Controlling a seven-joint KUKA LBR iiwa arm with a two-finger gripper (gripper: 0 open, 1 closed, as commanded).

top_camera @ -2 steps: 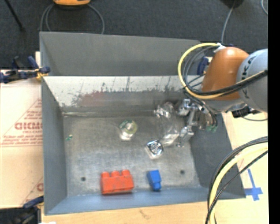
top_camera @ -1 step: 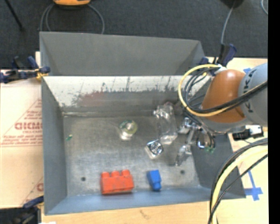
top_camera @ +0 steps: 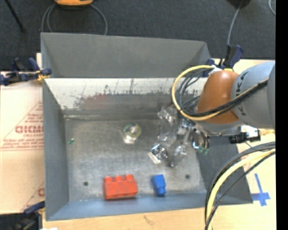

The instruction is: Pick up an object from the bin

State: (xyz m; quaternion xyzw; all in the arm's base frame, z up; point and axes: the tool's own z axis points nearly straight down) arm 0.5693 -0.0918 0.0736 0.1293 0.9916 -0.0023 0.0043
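Low over the right part of the bin (top_camera: 55, 147) floor, the pincer (top_camera: 165, 158) hangs just clear of any object, so I judge this to be the approach step: nothing has been taken yet. Whether the pincer is spread or pressed together I cannot tell, and no object can be made out in it. The nearest candidate is a small blue block (top_camera: 158, 185), just beside the pincer toward the bin's near wall. A clear round thing (top_camera: 131, 132) lies a little to the pincer's left, and an orange-red brick (top_camera: 120, 187) lies further left and nearer the front wall. The next move probably calls for centring the pincer over one of these and lowering it. The arm (top_camera: 257, 95) reaches in from the right over the rim, its orange cover (top_camera: 218, 97) and looped cables (top_camera: 174, 87) above the pincer, the wrist angled down and leftward.
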